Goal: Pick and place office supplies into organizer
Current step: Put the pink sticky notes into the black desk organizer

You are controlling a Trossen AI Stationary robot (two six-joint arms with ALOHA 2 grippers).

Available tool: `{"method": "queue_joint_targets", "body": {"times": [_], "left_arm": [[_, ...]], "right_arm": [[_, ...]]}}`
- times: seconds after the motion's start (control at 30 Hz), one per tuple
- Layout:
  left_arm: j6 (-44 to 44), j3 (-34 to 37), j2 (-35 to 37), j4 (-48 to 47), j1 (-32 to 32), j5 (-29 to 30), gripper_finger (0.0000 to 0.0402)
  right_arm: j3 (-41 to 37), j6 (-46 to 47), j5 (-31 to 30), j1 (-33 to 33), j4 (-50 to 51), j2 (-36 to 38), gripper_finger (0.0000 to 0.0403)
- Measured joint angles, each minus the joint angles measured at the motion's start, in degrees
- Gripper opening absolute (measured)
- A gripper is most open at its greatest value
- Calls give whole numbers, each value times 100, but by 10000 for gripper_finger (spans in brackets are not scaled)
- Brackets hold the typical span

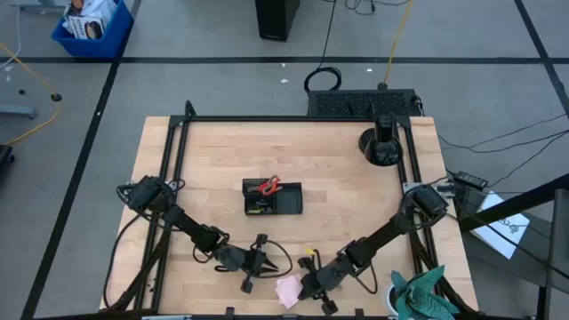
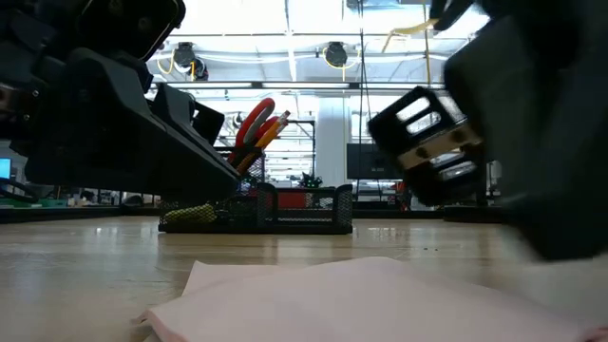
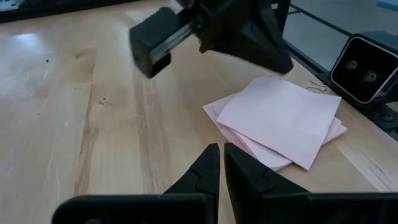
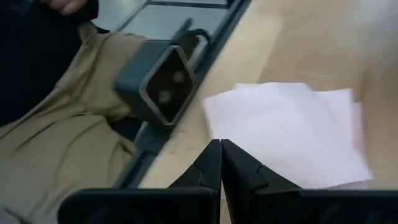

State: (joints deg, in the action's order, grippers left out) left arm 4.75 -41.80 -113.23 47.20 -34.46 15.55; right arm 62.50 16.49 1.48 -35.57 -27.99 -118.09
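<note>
The pink pad lies flat at the worktop's near edge, well apart from the organizer mid-worktop. I've got both pincers beside it, pressed together and empty: left pincer up-left, right pincer just right, slightly nearer, I judge.

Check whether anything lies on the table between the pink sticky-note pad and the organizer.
Nothing visible does: bare wood separates the pink sticky-note pad from the organizer. The left gripper and right gripper flank the pad.
</note>
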Motion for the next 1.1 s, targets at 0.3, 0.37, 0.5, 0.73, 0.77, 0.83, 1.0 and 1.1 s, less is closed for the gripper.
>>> {"method": "queue_joint_targets", "body": {"times": [0.3, 0.37, 0.5, 0.73, 0.77, 0.83, 1.0, 1.1], "left_arm": [[24, 0, 0, -4, 0, 0, 31], [22, 0, 0, -7, 0, 0, 31], [23, 0, 0, -9, 0, 0, 31], [23, 0, 0, -28, 0, 1, 31], [22, 0, 0, -28, 0, 0, 31], [33, 0, 0, -30, 0, 0, 31], [46, 0, 0, -30, 0, 1, 31], [49, 0, 0, -31, 0, 2, 31]], "right_arm": [[2, -22, -9, 309, -23, 1, 0], [2, 55, -2, 368, 242, 5, 0], [4, 142, 7, 410, 634, 6, 0], [24, 290, -142, 562, 1309, 30, 0], [24, 318, -192, 601, 1408, 33, 0], [24, 375, -271, 703, 1551, 29, 0], [16, 387, -311, 942, 1702, 22, 0], [13, 382, -311, 1074, 1723, 18, 0]]}}
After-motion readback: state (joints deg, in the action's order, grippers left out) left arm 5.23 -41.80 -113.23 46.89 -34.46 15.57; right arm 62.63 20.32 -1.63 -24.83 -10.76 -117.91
